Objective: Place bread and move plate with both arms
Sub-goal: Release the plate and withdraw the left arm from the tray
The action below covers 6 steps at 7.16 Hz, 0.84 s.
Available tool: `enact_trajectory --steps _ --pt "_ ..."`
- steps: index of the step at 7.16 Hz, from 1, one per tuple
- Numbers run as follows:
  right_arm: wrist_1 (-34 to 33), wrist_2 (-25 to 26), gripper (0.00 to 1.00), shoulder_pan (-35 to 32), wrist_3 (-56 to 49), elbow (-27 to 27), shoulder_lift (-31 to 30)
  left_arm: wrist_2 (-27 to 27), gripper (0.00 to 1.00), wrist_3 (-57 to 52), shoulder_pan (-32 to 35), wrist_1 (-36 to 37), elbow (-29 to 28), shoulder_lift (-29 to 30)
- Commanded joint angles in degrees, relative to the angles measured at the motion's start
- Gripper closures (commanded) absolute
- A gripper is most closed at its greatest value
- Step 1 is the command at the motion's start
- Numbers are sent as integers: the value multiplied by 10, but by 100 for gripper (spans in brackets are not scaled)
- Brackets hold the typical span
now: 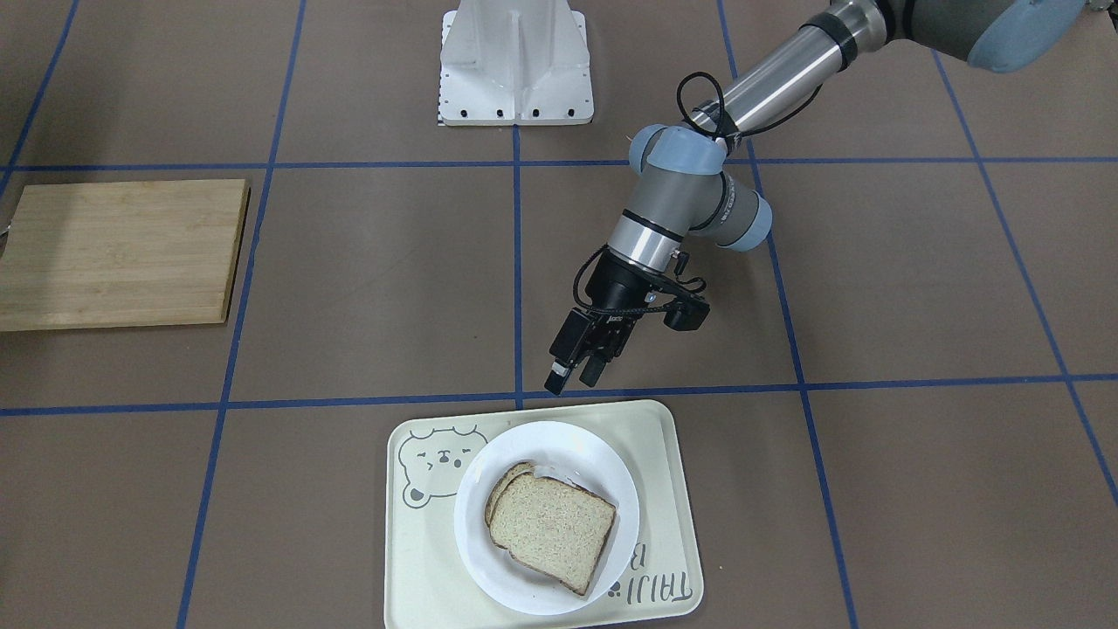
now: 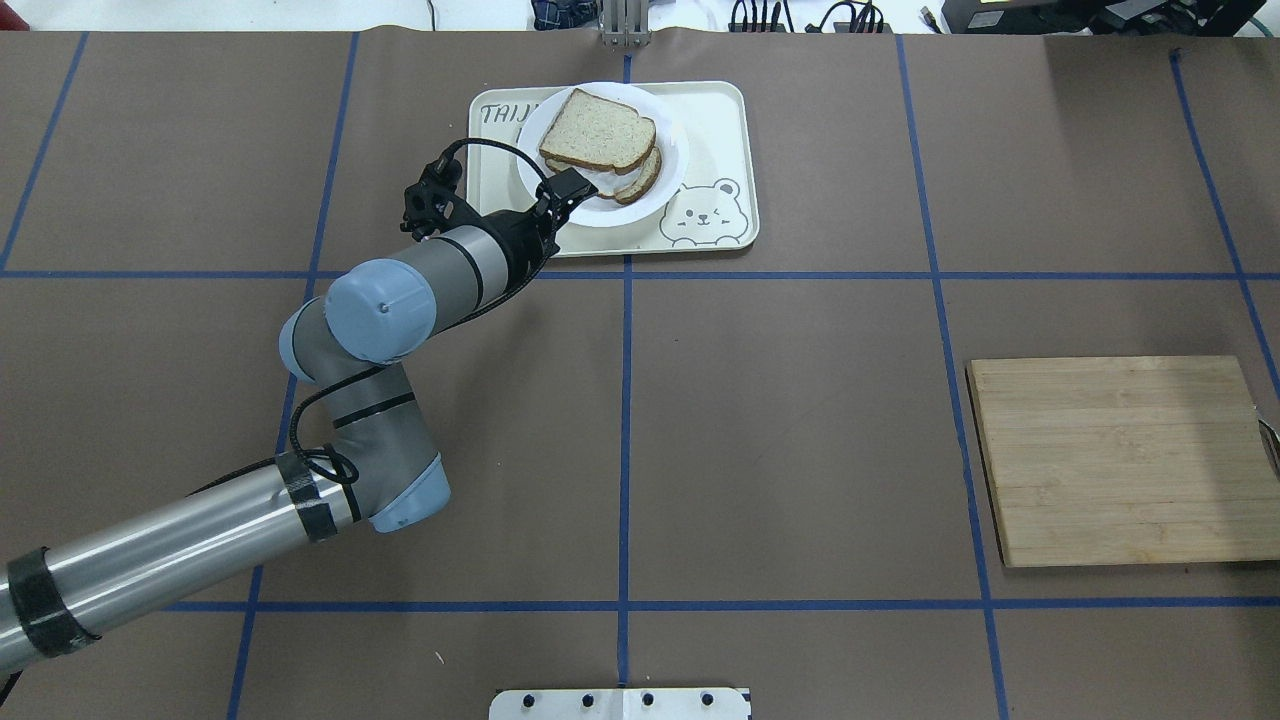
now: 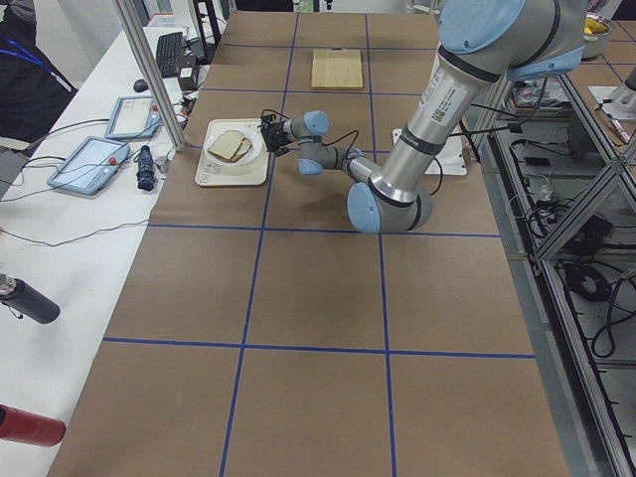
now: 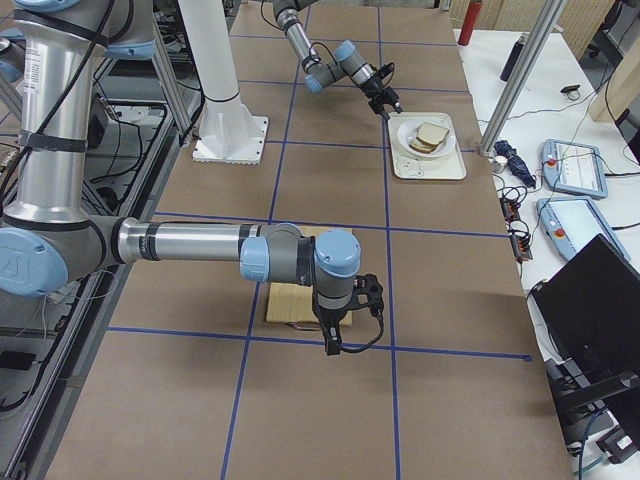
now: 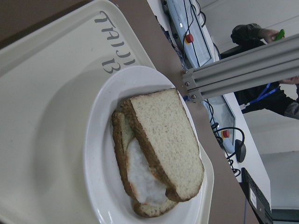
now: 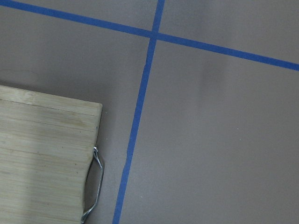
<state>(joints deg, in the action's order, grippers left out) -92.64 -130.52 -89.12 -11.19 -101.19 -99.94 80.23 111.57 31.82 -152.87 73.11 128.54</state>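
Note:
The plain bread slice [image 1: 550, 528] lies on top of another slice with egg white [image 5: 142, 179] on the white plate [image 1: 524, 441]. The plate sits on a cream bear tray [image 1: 664, 472]. My left gripper [image 1: 576, 374] hovers just on the robot's side of the tray, tilted towards the plate, open and empty. In the overhead view the left gripper [image 2: 565, 190] is over the plate's near rim [image 2: 672, 160]. The left wrist view looks down on the bread [image 5: 163, 135] and the plate [image 5: 100, 154]. My right gripper [image 4: 333, 345] shows only in the exterior right view, beside the wooden board; I cannot tell its state.
A wooden cutting board [image 2: 1115, 460] with a metal handle [image 6: 93, 182] lies on the robot's right side. The white pedestal [image 1: 515, 61] stands at the robot's edge. Blue tape lines cross the brown table. Tablets and cables lie on the white bench beyond the tray [image 3: 89, 159].

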Motion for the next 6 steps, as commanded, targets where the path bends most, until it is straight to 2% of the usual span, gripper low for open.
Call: enact_trajectory --steps 1,3,4,6 --pt "0 1 0 0 -1 1 -1 39 2 -137 -2 143 118 -28" --pt "0 1 0 0 -2 1 -3 142 2 -307 3 319 296 -114" --pt "0 2 0 0 -2 1 -3 154 2 -416 5 385 343 -146" --pt "-1 1 0 0 -2 7 -4 157 2 -573 41 573 392 -151"
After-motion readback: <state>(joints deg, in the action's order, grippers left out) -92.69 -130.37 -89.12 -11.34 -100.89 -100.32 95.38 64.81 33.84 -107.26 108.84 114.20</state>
